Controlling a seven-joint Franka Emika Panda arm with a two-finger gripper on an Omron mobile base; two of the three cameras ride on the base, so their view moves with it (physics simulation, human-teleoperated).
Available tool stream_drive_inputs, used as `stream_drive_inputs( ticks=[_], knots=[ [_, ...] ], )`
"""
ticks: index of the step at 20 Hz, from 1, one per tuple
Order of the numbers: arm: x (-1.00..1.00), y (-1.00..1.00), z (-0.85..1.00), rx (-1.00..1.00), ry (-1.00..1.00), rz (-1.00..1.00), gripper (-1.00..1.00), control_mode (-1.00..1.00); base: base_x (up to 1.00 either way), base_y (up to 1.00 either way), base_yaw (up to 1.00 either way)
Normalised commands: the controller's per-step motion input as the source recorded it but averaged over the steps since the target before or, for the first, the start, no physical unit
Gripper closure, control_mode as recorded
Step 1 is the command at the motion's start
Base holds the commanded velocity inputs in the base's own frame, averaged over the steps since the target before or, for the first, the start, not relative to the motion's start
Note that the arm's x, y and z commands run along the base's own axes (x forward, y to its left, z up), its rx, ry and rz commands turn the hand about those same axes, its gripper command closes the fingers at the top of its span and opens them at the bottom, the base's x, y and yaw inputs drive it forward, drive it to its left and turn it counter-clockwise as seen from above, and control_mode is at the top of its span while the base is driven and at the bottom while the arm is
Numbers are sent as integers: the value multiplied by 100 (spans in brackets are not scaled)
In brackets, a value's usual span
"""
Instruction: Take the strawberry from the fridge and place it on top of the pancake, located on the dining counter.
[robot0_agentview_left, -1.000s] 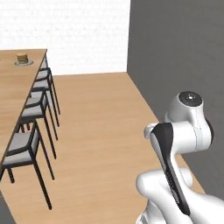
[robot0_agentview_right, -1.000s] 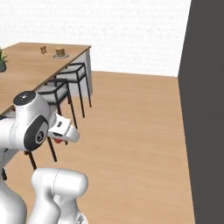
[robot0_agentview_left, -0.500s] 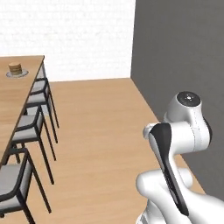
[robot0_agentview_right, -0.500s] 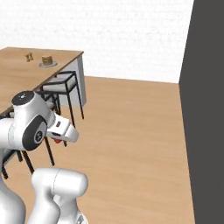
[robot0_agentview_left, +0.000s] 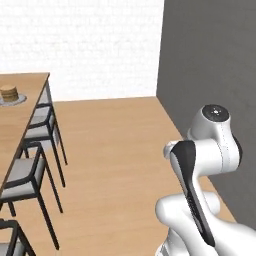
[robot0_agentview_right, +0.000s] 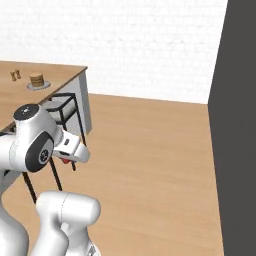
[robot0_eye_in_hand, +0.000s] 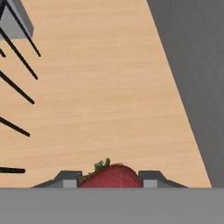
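Gripper (robot0_eye_in_hand: 110, 178) clamped on the strawberry (robot0_eye_in_hand: 111, 176); pancake (robot0_agentview_right: 36, 79), seemingly plated, on the dining counter (robot0_agentview_right: 55, 76).

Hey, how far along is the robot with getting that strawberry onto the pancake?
Done: the strawberry is out of the fridge and sits between the gripper fingers. In hand: it is being carried over the wooden floor, beside the chairs. Left: the pancake on its plate at the far end of the dining counter has nothing on top, so the approach and placing remain.

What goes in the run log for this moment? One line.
phase: carry | hand: shut on small red strawberry | tan pancake stack: on light-wood dining counter, bare
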Motion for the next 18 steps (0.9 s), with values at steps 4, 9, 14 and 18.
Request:
stream_drive_inputs(
  ticks=[4,9,14,18],
  knots=[
    [0,0,0,0,0,0,100,100,100,-27,23],
    [0,0,0,0,0,0,100,100,100,-42,31],
    [0,0,0,0,0,0,100,100,100,-68,38],
    [0,0,0,0,0,0,100,100,100,-57,49]
  ],
)
